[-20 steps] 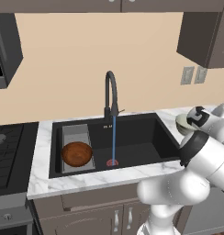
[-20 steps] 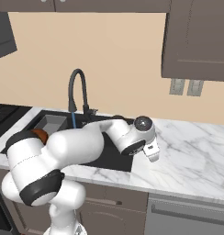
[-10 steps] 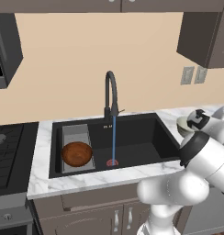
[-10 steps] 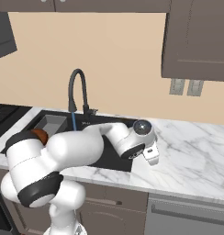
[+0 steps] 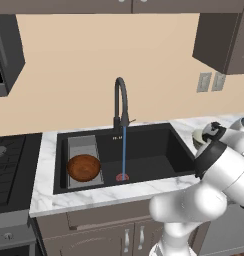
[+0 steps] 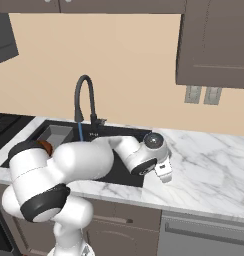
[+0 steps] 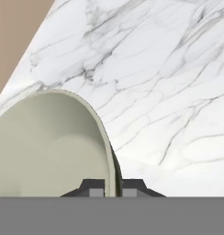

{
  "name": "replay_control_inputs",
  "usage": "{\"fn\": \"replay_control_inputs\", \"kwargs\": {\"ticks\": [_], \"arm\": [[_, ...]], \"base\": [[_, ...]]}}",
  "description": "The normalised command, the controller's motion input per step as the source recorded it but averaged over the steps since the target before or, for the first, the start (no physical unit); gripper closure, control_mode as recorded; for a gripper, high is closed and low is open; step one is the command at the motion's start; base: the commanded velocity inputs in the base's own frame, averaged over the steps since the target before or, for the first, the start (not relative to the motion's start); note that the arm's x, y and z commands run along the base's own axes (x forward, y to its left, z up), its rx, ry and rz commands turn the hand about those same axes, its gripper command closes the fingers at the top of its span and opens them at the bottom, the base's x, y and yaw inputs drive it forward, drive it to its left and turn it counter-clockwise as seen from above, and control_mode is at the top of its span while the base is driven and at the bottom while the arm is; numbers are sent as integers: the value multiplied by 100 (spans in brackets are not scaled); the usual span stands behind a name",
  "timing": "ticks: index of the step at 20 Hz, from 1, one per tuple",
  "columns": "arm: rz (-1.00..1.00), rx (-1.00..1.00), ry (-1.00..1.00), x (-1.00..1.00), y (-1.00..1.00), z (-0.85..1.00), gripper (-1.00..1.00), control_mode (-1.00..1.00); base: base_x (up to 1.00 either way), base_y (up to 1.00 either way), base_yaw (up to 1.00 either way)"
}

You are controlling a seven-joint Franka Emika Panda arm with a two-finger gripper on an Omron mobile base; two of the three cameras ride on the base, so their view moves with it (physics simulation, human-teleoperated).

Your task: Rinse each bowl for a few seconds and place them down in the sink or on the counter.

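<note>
— Over on the right of the sink (image 5: 184,150), what is the gripper (image 7: 113,186) doing?

— It is pinching the rim of the pale bowl (image 7: 49,142), one finger on each side of the thin wall — jaws nearly together. From the hand view, the greenish-cream inside is facing the camera, with the marble table (image 7: 169,82) spreading out behind it.

— And from the base cameras?

— In the left base view a sliver of that bowl (image 5: 198,136) is peeking out beside the wrist, above the table (image 5: 94,196) to the right of the basin. Whether it is touching the marble, I cannot tell.

— Where is the other one sitting?

— The reddish-brown bowl (image 5: 84,167) is lying on the grey tray insert (image 5: 83,146) at the left end of the sink. Water (image 5: 124,152) is running from the black faucet (image 5: 121,102) in a thin blue stream onto the red drain (image 5: 122,177).
</note>
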Motion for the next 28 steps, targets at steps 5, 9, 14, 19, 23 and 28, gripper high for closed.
{"fn": "replay_control_inputs", "kwargs": {"ticks": [5, 9, 14, 19, 23, 28], "arm": [[-2, 0, 4, 0, 0, -20, 100, -100], [-2, 0, 5, 0, 0, -20, 100, -100], [-2, 0, 3, 0, 0, -14, 100, -100], [-2, 0, 3, 0, -1, -12, 100, -100], [-2, 0, 1, 0, -7, -10, 100, -100], [-1, 0, 0, 0, -14, -1, 100, -100]], "base": [[0, 0, 0], [0, 0, 0], [0, 0, 0], [0, 0, 0], [0, 0, 0], [0, 0, 0]]}}
